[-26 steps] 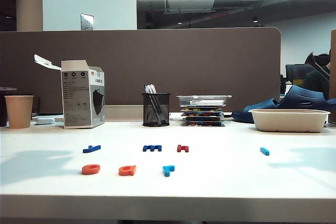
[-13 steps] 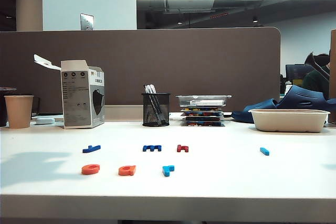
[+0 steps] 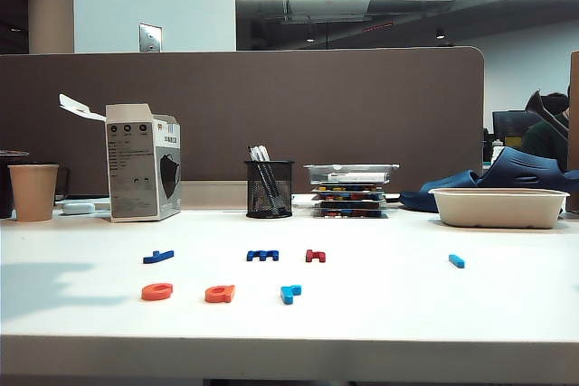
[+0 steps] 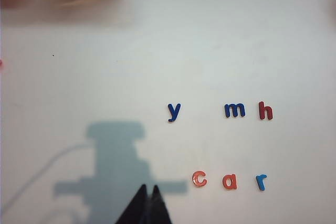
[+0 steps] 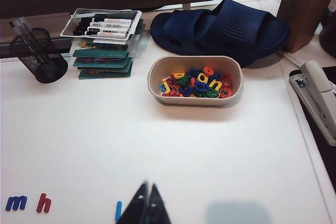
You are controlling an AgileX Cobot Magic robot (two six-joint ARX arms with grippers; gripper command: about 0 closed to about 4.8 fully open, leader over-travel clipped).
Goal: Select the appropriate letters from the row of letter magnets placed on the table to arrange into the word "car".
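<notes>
White table [image 3: 380, 314] lies open around "car" [image 4: 229, 181]; left gripper [image 4: 148, 191] and right gripper [image 5: 147, 188] clenched (both empty).

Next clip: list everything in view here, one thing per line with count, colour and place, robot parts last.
Letter magnets c, a, r: three, two orange-red and one light blue, front row, spelling "car".
Letters y, m: two, dark blue, back row.
Letter h: one, dark red, right of the m.
Stick letter: one, light blue, alone at right.
Tray of letters: one, beige, back right.
Slippers: dark blue, behind the tray.
Pen cup: one, black mesh, back centre.
Stacked cases: beside the pen cup.
Carton: one, white-grey, back left.
Paper cup: one, brown, far left.
Stapler: one, grey, right edge.
Table: white.
Left gripper: shut, above the table near the c.
Right gripper: shut, near the stick letter.
</notes>
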